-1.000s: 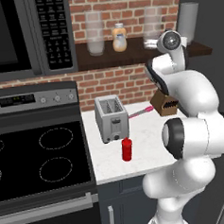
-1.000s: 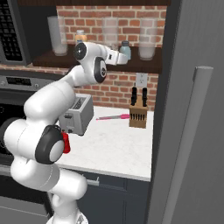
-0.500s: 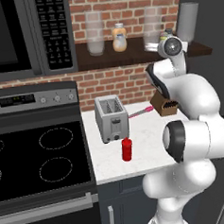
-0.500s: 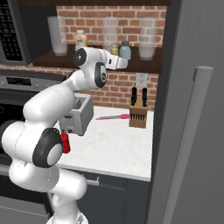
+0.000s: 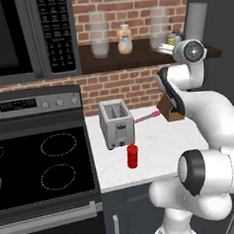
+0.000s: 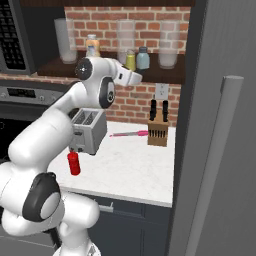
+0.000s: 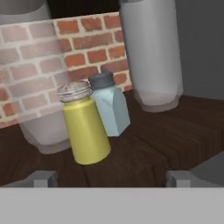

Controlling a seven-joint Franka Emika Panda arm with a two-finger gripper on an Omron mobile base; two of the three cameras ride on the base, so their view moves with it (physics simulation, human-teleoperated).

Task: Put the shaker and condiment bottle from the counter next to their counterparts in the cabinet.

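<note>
The yellow-green shaker (image 7: 85,127) stands upright on the cabinet (image 7: 144,148) shelf, touching or nearly touching the pale blue shaker (image 7: 110,107) behind it. My gripper (image 7: 109,179) is open just in front of the shaker, and nothing sits between its fingertips (image 7: 41,178). From the base, the gripper (image 6: 139,76) hovers at the shelf edge below the shaker (image 6: 130,60) and its blue counterpart (image 6: 143,58). The peach-orange bottle (image 5: 125,39) stands further left on the shelf (image 5: 135,61). The red condiment bottle (image 5: 133,156) stands on the counter (image 5: 160,140) in front of the toaster.
Tall clear glass jars (image 7: 151,52) flank the shakers on the shelf. A toaster (image 5: 117,123), a knife block (image 5: 169,110) and a pink-handled utensil (image 5: 147,117) sit on the counter. The stove (image 5: 38,169) and microwave (image 5: 24,36) are left, and a grey fridge door (image 6: 220,125) is right.
The gripper went from shut on the shaker to open, leaving the shaker standing on the shelf beside the pale blue one. The hand has drawn back slightly.
</note>
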